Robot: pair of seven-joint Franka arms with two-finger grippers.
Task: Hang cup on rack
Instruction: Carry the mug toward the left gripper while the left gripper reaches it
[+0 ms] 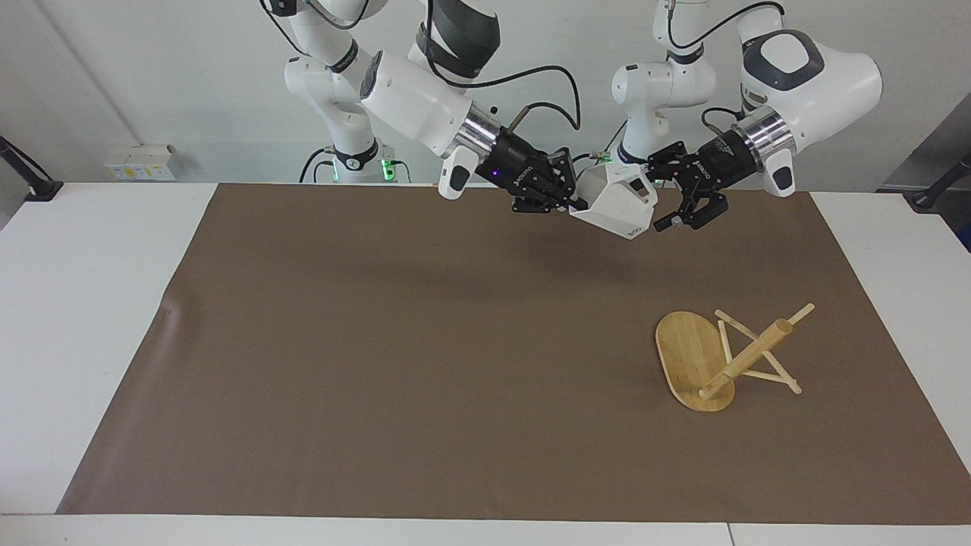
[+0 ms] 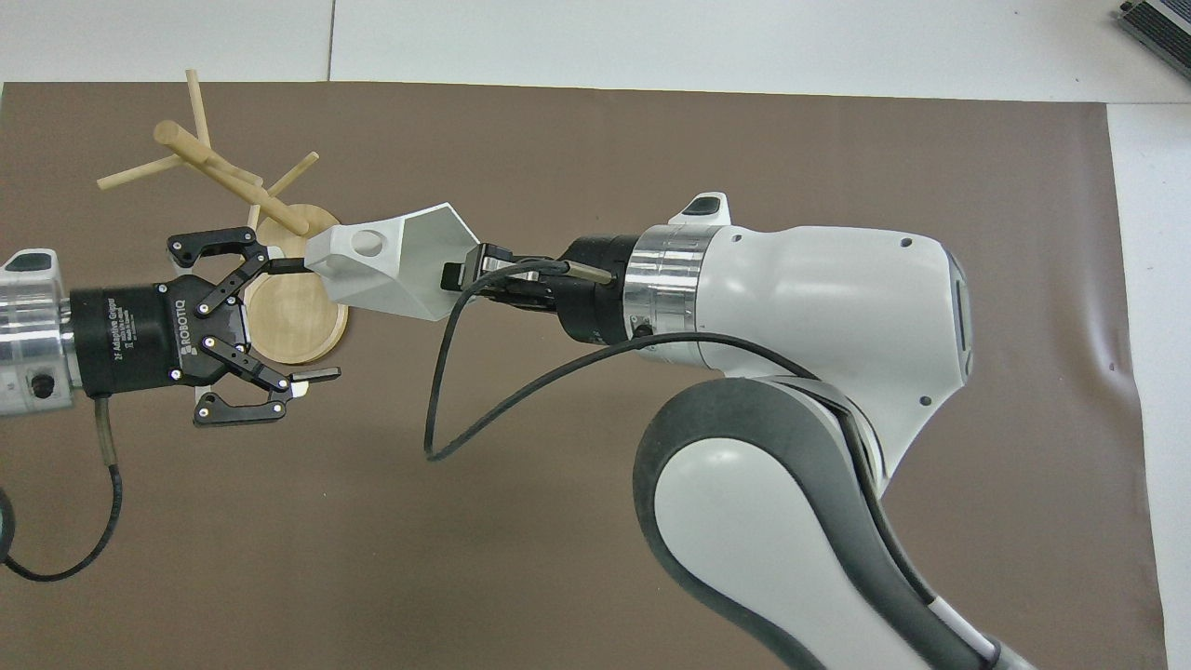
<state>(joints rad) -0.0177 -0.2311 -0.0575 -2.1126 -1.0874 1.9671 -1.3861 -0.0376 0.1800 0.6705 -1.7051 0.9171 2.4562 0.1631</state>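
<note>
White cup (image 2: 391, 265) (airborne), "ROBOTIQ" on left gripper (image 2: 307, 321)

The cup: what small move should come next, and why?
Probably the left claw should ease forward around the cup and close. The right claw, shut on the cup's rim, holds it up before the open left claw; the rack stands upright on the table.

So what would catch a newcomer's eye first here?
The white cup, held up in the air by the right claw shut on its rim. The open left claw right beside it over the mat. Then the rack, upright on its base toward the left arm's end.
</note>
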